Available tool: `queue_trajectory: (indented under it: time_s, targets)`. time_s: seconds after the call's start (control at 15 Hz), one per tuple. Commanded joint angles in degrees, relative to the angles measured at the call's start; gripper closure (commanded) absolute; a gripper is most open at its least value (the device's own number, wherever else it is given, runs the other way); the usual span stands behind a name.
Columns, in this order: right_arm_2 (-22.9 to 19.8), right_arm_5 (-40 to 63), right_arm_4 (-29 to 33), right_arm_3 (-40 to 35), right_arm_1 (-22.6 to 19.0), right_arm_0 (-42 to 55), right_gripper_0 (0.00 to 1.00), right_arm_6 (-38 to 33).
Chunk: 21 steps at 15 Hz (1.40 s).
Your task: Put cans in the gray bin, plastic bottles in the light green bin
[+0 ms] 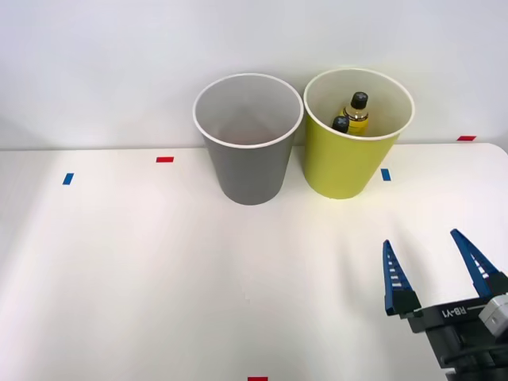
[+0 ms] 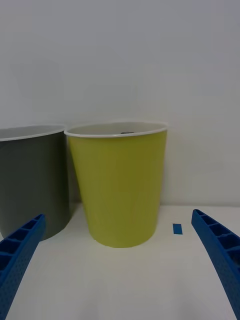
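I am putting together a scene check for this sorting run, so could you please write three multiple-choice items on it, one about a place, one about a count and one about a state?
1. Where do the plastic bottles lie?
A. on the table
B. in the gray bin
C. in the light green bin

2. How many black caps show inside the light green bin?
A. one
B. two
C. four

3. How do the fingers of the right gripper stand?
A. apart, holding nothing
B. closed on a bottle
C. closed on a bin rim

Answers:
1 C, both bottles stand inside the lime rim, beside the gray bin.
2 B, two caps show in the front view.
3 A, the blue fingers are spread over the bare table.
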Motion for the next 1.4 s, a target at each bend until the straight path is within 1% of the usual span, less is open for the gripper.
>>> queue_trajectory:
  time_s: [0.07,0.2,0.47,0.67,0.73,0.87,1.0,1.13,1.27,1.33,1.4]
  targets:
    - [0.02,-0.38,0.9,0.02,2.24,3.88,0.0,0.34]
    - [0.28,-0.55,1.6,0.02,3.29,5.55,0.0,0.52]
    - [0.37,-0.55,1.16,0.64,3.38,6.61,0.0,0.43]
    - [-1.3,-0.55,2.92,2.83,6.63,6.34,0.0,-0.54]
    - [-1.91,-0.9,5.29,3.62,7.42,6.17,0.0,-2.56]
    - [-3.76,-4.51,12.15,6.7,10.85,5.82,0.0,-10.73]
    - [-4.46,-7.93,16.46,9.07,12.87,5.9,0.0,-14.51]
    - [-4.81,-13.3,18.92,12.68,13.31,6.25,0.0,-13.72]
    - [-4.73,-17.6,19.36,15.66,12.52,6.78,0.0,-11.96]
    - [-4.55,-18.92,19.27,16.19,12.08,8.01,0.0,-8.09]
    - [-4.38,-19.1,19.27,16.1,11.9,8.89,0.0,-5.9]
